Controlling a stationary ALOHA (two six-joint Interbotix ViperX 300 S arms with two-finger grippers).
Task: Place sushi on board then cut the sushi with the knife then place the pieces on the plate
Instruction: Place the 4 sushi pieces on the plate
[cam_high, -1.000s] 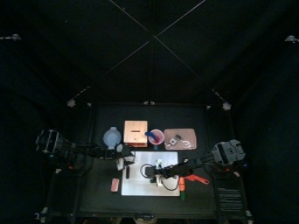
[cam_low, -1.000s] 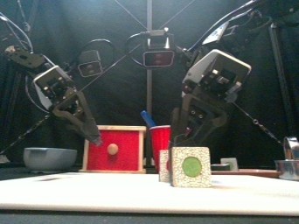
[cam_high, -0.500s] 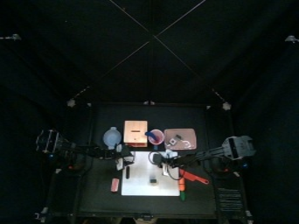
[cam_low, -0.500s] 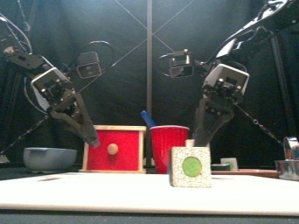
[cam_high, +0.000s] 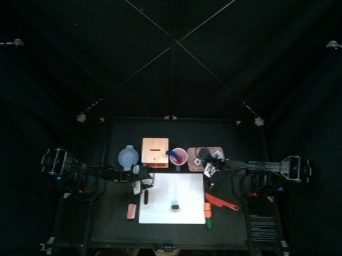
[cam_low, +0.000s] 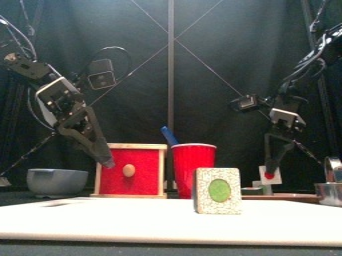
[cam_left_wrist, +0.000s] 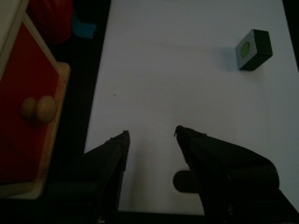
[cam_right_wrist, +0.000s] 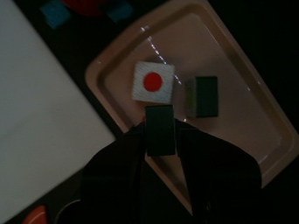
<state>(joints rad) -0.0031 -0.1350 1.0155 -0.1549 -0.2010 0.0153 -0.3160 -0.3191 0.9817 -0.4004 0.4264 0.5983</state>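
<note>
The right gripper (cam_right_wrist: 160, 140) hangs over the pink tray (cam_right_wrist: 239, 122), at 1 o'clock from the white board (cam_high: 174, 185), its jaws seemingly pinching a dark green sushi piece (cam_right_wrist: 160, 118). Released crooked, it may knock the white-faced piece (cam_right_wrist: 149, 79) or the green block (cam_right_wrist: 205, 94) beside it, or topple over the rim. The left gripper (cam_left_wrist: 149, 149), jaws spread and empty, hovers at the board's 10 o'clock corner. The last piece (cam_low: 218, 190) stands on the board toward 6 o'clock.

A blue-grey bowl (cam_low: 56, 181), a pale wooden box (cam_low: 132, 170) with red drawer front, a red cup (cam_low: 195, 170) — side by side.
</note>
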